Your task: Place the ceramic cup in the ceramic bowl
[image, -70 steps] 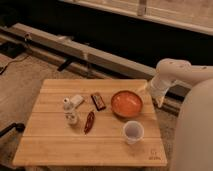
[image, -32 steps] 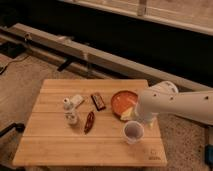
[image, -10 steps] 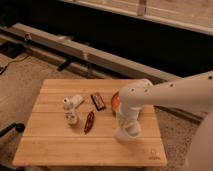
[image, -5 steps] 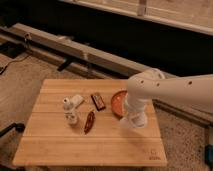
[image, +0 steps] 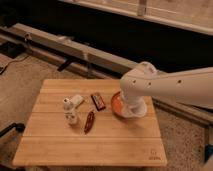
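Note:
The ceramic bowl [image: 115, 103], orange-red, sits at the right of the wooden table [image: 100, 146]; my white arm covers most of it, so only its left rim shows. My gripper [image: 131, 107] hangs from the arm's end right over the bowl. It is shut on the ceramic cup [image: 131, 113], a small pale shape at the bowl's front part. Whether the cup touches the bowl I cannot tell.
Small white shaker bottles [image: 66, 103] [image: 73, 118] and a white piece lying on its side [image: 77, 100] stand at the table's left. A dark brown bar [image: 98, 101] and a red-brown oblong item [image: 90, 121] lie mid-table. Rails and a dark wall run behind.
The arm swung in from the right and came down on the cup at the table's front right. The cup left that spot and moved up and back with the gripper, over the bowl.

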Motion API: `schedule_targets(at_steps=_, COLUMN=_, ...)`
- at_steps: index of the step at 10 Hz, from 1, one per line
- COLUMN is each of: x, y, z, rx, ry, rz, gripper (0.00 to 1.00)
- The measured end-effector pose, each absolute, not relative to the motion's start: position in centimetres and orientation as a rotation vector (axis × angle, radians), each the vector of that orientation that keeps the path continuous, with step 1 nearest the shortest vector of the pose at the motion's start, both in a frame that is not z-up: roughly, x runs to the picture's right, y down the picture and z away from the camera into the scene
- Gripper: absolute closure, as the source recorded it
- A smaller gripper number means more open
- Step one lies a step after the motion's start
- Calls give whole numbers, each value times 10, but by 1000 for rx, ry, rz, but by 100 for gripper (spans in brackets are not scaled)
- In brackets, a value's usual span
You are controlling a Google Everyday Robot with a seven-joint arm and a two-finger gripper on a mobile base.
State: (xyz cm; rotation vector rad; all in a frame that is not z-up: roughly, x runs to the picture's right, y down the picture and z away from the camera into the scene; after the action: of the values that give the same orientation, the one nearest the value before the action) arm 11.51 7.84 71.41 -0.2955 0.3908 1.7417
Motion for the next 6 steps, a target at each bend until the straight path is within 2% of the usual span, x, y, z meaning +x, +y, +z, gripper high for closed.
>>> schedule_targets(at_steps=6, x=120, y=36, z=763, rx=-166, ry=385, rz=1693, gripper=100)
